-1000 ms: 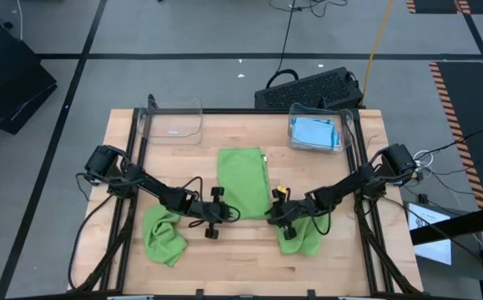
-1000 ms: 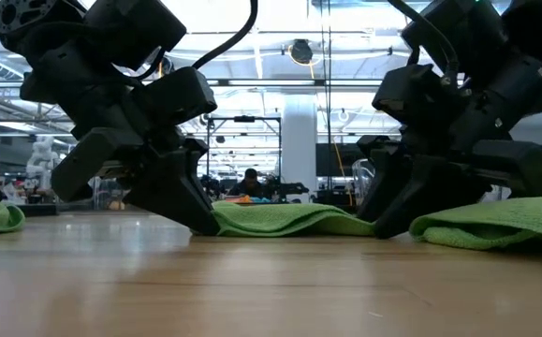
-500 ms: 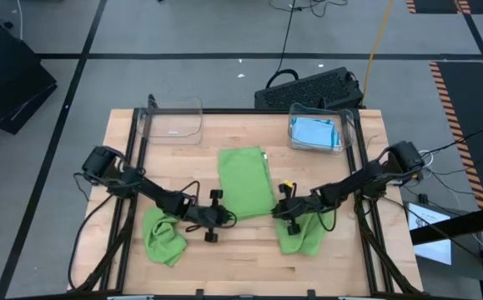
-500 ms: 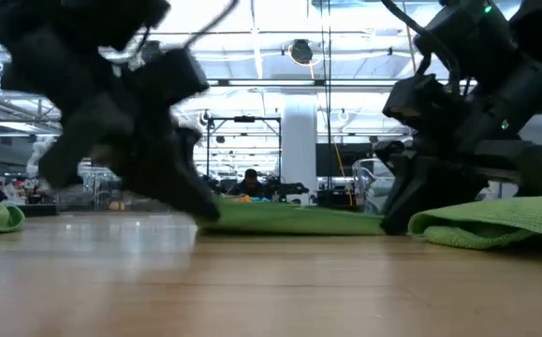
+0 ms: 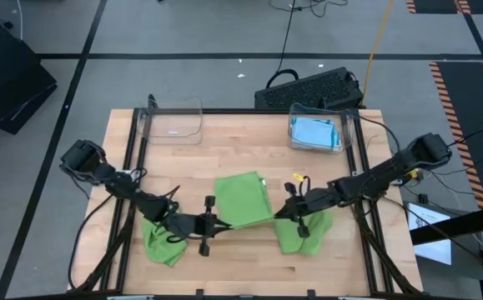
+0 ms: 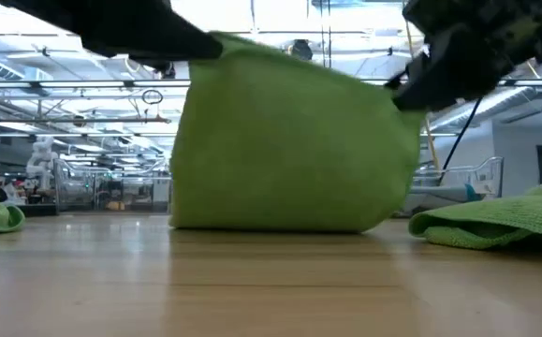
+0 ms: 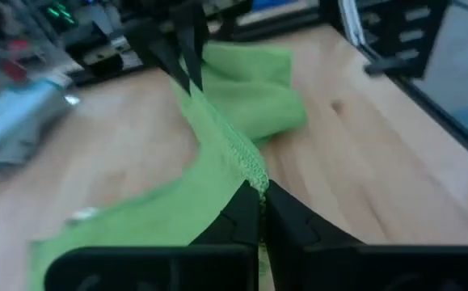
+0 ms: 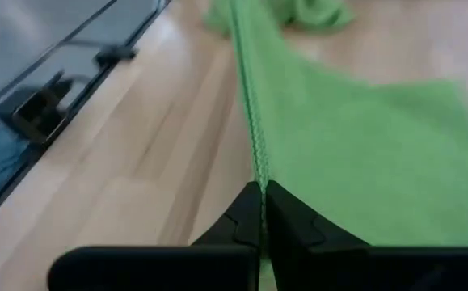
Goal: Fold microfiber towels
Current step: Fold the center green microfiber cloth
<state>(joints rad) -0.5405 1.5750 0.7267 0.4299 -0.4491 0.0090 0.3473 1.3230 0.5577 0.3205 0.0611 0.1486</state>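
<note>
A lime green microfiber towel (image 5: pixel 243 200) is at the table's middle, its near edge raised and its far part on the wood. My left gripper (image 5: pixel 210 225) is shut on the near left corner and my right gripper (image 5: pixel 284 208) on the near right corner. In the low view the towel (image 6: pixel 289 140) stands like a curtain between them, its lower part on the table. Two more green towels lie crumpled, one at the near left (image 5: pixel 162 237) and one at the near right (image 5: pixel 304 233). My left gripper pinches the towel's near left corner (image 7: pixel 254 174) between its two fingers, slanting down from the table's left. The corner is lifted clear, and the edge runs taut to the other gripper. My right gripper pinches the near right corner (image 8: pixel 256 170) between its two fingers, slanting down from the table's right. That corner is lifted clear, and the cloth spreads away from the taut edge down to the table.
A clear bin (image 5: pixel 173 121) stands at the far left. A second clear bin (image 5: pixel 316 133), at the far right, holds folded light blue towels. A black keyboard (image 5: pixel 308 87) lies beyond the far edge. Bare wood shows along the near edge between the crumpled towels.
Both grippers have risen and tipped up toward level, carrying the towel's near edge off the table. The towel, flat a second ago, now stands up from the wood. Its far edge has slid toward the table's near edge.
</note>
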